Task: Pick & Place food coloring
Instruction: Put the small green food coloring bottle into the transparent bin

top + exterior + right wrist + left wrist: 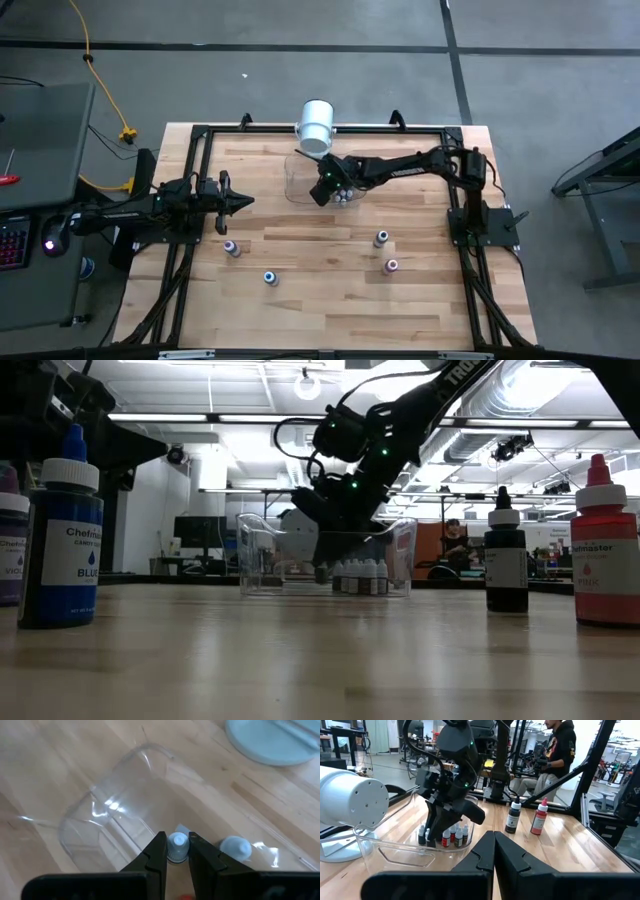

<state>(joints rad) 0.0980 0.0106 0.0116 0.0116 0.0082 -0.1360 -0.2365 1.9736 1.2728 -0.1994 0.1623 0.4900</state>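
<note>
One small white-capped bottle (177, 845) stands upright between our right gripper's (176, 854) clamped fingers, low inside the clear tub (100, 815) with its neighbours (235, 847) just beside, while our left gripper (243, 201) waits shut, well apart.

The table (330, 300) was pale wood, smooth, with long plank lines. The tub (107, 815) was clear plastic – shiny where light hit it. The little bottle (177, 844) looked like whitish plastic (cap smooth). The right gripper (176, 851) looked dark and matt.
</note>
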